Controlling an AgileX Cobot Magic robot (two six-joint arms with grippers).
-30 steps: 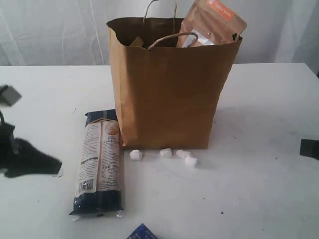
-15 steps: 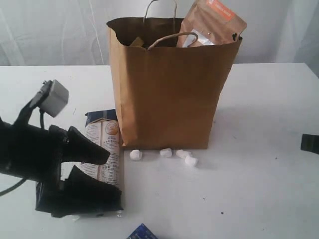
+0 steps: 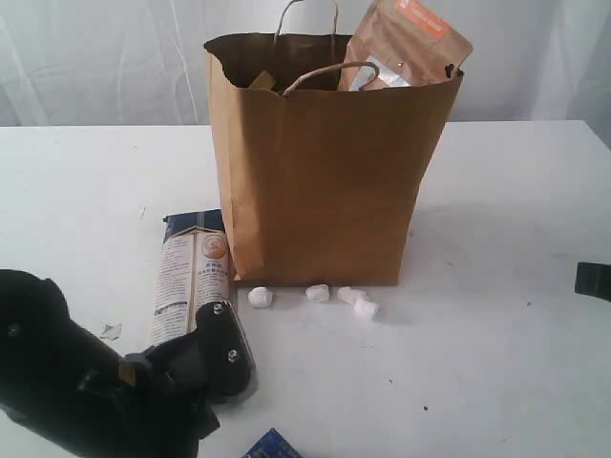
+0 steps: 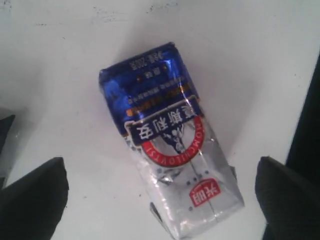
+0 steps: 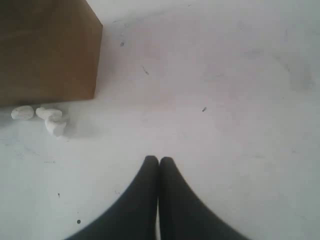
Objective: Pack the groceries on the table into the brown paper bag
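Fingers of left pincer (image 4: 160,169) wide apart astride blue-and-silver packet (image 4: 162,125) — right pincer (image 5: 159,161) pressed together, empty

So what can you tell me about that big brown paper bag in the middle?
The brown paper bag is a tall kraft carrier with twisted paper loop handles at its open mouth. It stands upright on the white table, slightly creased, its rim ragged at the left corner. A kraft pouch with orange label pokes out of the top on the right. Along its front base lie small white lumps, and a long pasta packet lies by its left front corner.
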